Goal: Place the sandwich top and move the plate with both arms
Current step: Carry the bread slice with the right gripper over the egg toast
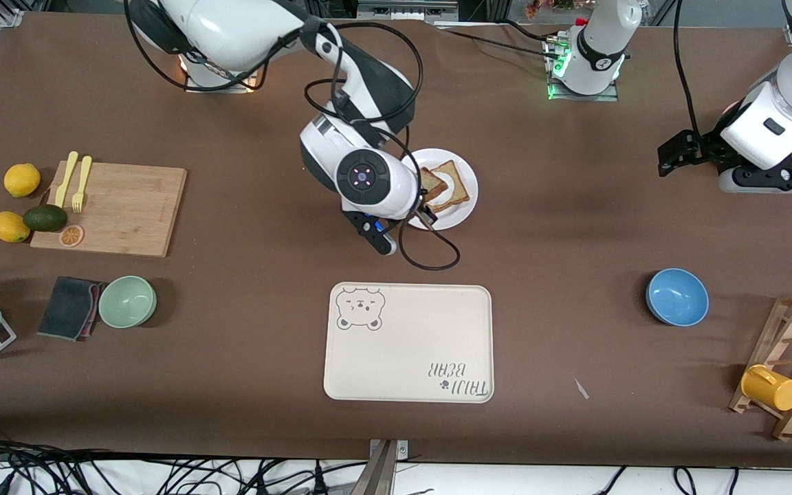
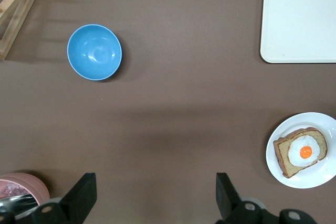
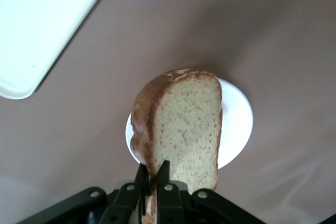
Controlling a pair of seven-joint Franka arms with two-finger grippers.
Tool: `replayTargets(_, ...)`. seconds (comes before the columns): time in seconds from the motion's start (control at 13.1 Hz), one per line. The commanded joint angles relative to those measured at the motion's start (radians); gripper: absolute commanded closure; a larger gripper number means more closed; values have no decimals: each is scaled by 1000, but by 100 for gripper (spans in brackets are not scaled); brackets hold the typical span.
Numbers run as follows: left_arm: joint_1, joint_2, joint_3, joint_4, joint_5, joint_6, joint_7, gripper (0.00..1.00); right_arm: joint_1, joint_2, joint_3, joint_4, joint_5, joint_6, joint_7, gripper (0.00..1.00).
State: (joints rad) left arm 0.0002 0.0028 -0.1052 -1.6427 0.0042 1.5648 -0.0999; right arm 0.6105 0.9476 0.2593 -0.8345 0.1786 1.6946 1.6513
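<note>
Right gripper (image 3: 152, 179) holds bread slice (image 3: 181, 129) over plate (image 3: 236, 124); left arm waits
Right fingers (image 3: 140, 174) pinched shut on the slice's edge, slice hanging upright in the air above the white plate. Plate (image 1: 461, 206) sits mid-worktop, farther from the front camera than the bear tray (image 1: 410, 344); egg slice (image 2: 302, 151) lies flat on it. Left gripper (image 2: 152, 198) hovers with fingers (image 2: 84, 195) wide and nothing between them, over bare worktop at the left arm's end, near the blue bowl (image 2: 94, 52). Cutting board (image 1: 117, 208), forks, lemons and avocado at the right arm's end; green bowl (image 1: 127, 301) and folded cloth nearer the camera. Wooden rack (image 1: 791, 364) with yellow cup at the left arm's end
</note>
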Motion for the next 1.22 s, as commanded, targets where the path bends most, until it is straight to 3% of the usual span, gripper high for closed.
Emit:
replayTargets(0.0, 6, -1, -5, 14, -1, -17, 9, 0, 47, 92, -2, 64, 9, -9, 148, 100)
replayTargets(0.38, 6, -1, -7, 14, -1, -17, 8, 0, 70, 171, 37, 60, -16, -50, 245, 100)
replayTargets(1.15, 6, -1, -7, 14, -1, -17, 8, 0, 72, 180, 71, 57, -16, -4, 302, 100)
